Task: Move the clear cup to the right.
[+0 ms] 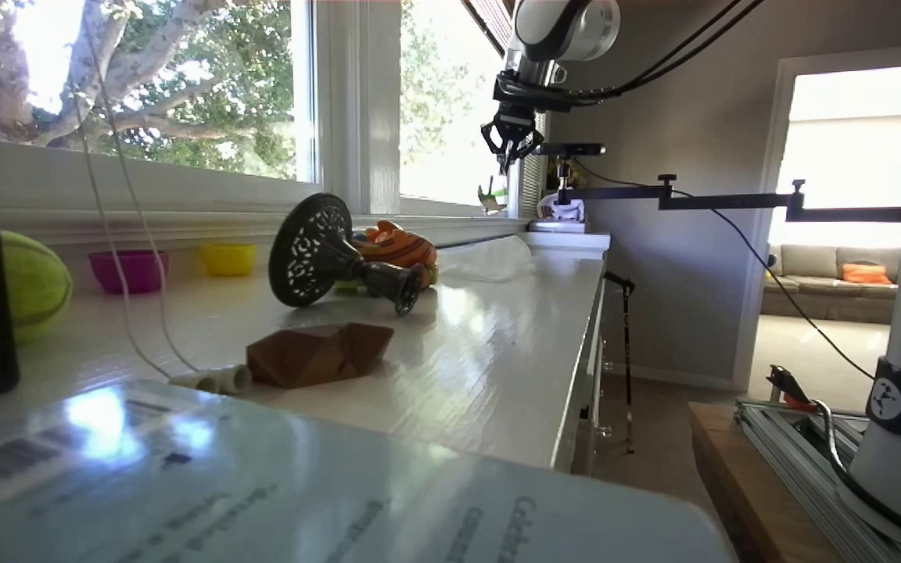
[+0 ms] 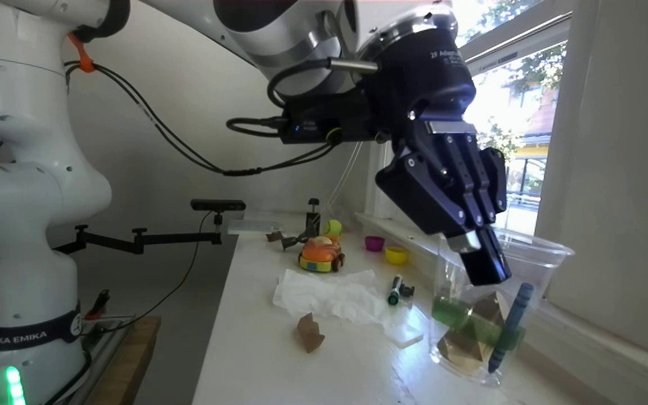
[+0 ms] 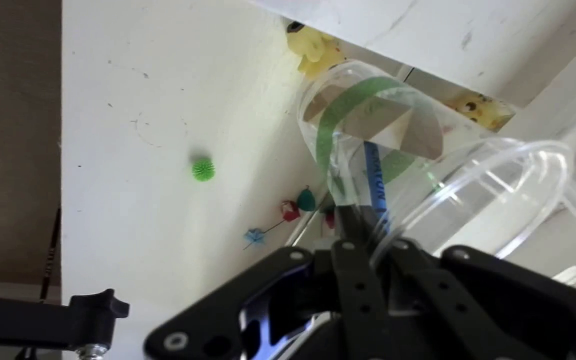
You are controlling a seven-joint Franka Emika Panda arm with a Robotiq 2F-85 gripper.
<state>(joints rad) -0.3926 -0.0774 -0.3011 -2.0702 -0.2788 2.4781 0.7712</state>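
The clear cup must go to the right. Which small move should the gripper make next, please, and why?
Probably carry the clear cup gently a little to the right. The gripper appears shut on its upper wall, its base seems raised off the counter, and the blue crayon and brown faceted piece inside could shift.

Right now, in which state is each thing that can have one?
Clear cup: gripped at its wall
Gripper: closed on the cup
Blue crayon: leaning inside the cup
Dark candlestick: lying on its side
Toy car: on its wheels
White sheet: wrinkled
Marker: lying down
Purple bowl: upright
Yellow bowl: upright
Base light: lit green
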